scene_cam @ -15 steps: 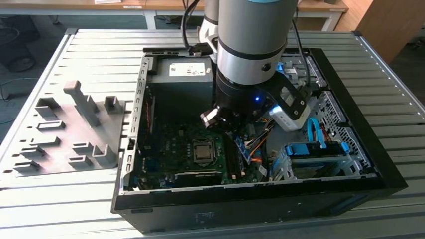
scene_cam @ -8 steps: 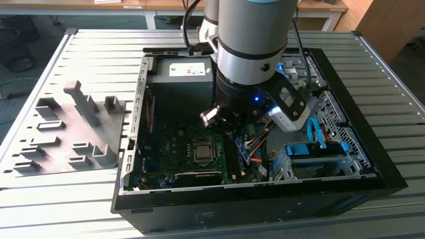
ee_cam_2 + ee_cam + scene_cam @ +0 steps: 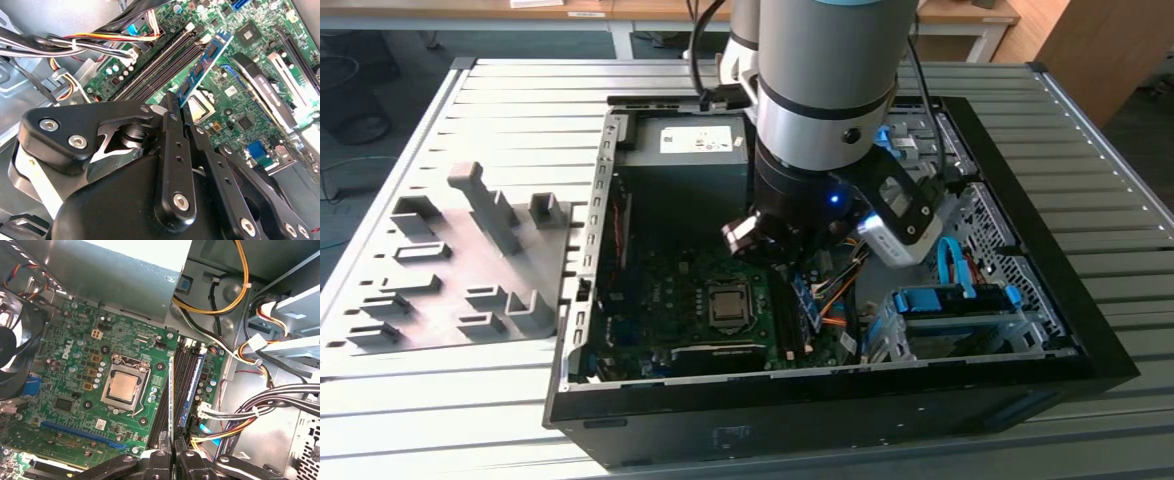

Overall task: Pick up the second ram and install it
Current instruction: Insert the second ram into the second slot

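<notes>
Two memory sticks stand at the motherboard's (image 3: 75, 365) memory slots (image 3: 162, 405) in the first wrist view. One blue-labelled stick (image 3: 192, 385) sits in a slot. The second ram (image 3: 171, 400), edge-on just beside it, is pinched across its flat faces by the clenched gripper (image 3: 174, 452). Whether it has reached its slot I cannot tell. In the second wrist view the second ram (image 3: 205, 62) juts from the gripper (image 3: 177, 107) near the CPU socket (image 3: 200, 107). It is likely light, stiff, thin and fragile, and best held by its faces, away from the contact edge.
</notes>
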